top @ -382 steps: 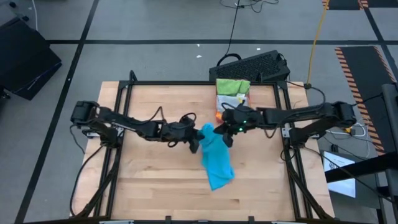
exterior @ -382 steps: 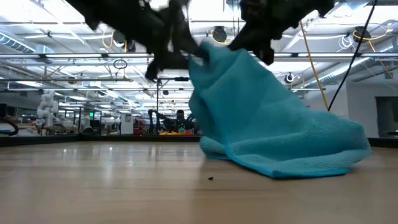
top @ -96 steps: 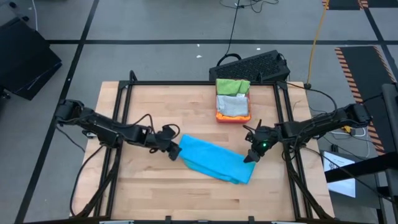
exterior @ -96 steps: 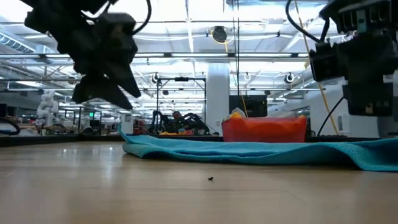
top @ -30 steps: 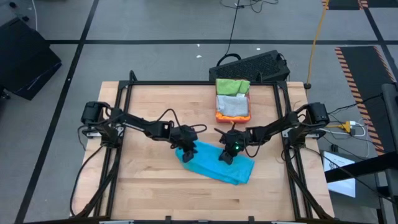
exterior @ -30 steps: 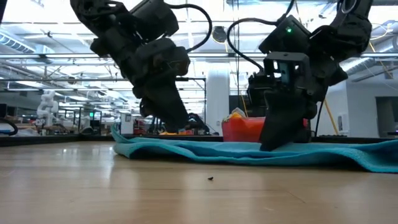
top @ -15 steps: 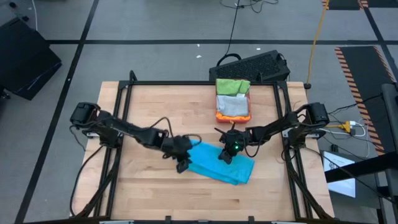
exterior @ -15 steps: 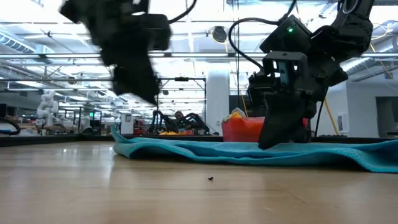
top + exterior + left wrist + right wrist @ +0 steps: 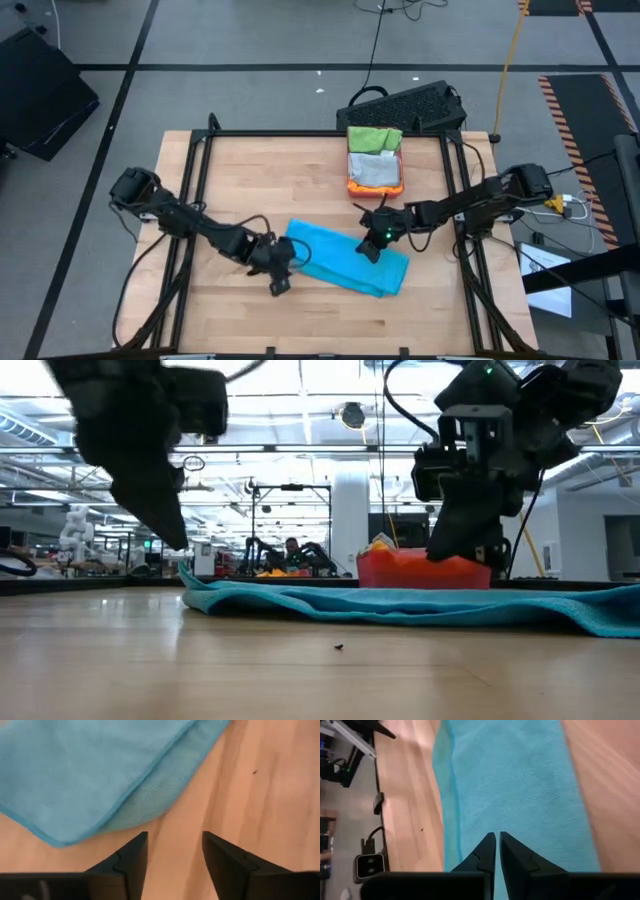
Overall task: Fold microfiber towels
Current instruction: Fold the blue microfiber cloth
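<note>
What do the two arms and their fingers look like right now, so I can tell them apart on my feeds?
Both arms are dark, slim and jointed, with loose black cables looping along them. The right gripper carries a small green light on its wrist; the left gripper shows none. Each has two black, wedge-shaped fingers tapering to points.

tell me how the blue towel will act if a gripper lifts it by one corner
The blue towel would probably droop: it lies limp, doubled over itself on the table. It looks thin, so likely light. Its nubby weave should grip rather than slip, though pushing may bunch it.
</note>
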